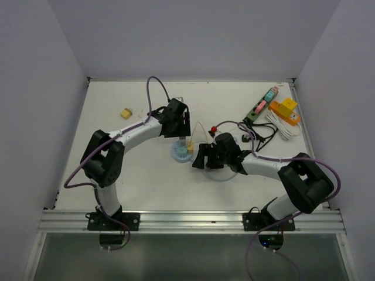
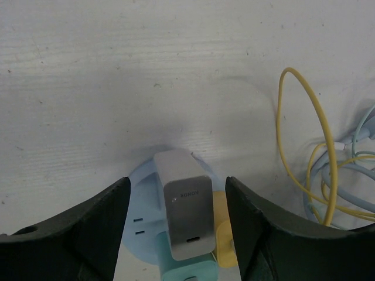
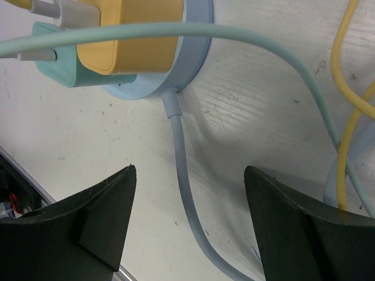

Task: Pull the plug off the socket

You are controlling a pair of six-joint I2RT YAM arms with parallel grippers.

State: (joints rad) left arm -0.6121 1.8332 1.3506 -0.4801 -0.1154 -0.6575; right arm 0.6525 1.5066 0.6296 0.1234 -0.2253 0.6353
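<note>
A round light-blue socket (image 1: 181, 153) lies mid-table with several plugs in it. In the left wrist view a silver-grey charger plug (image 2: 186, 216) stands in the socket (image 2: 139, 202), with a teal plug (image 2: 190, 272) and a yellow plug (image 2: 222, 234) beside it. My left gripper (image 2: 177, 181) is open, its fingers on either side of the grey plug, apart from it. My right gripper (image 3: 190, 168) is open just right of the socket (image 3: 196, 47), straddling its pale-blue cable (image 3: 183, 175) without touching. The yellow plug (image 3: 129, 44) and teal plug (image 3: 55, 67) show there too.
Yellow and pale-blue cables (image 2: 319, 170) loop right of the socket. A green power strip (image 1: 261, 105), an orange box (image 1: 286, 110) and a coiled white cable (image 1: 282, 126) sit at the back right. A small yellow connector (image 1: 126, 113) lies at the back left.
</note>
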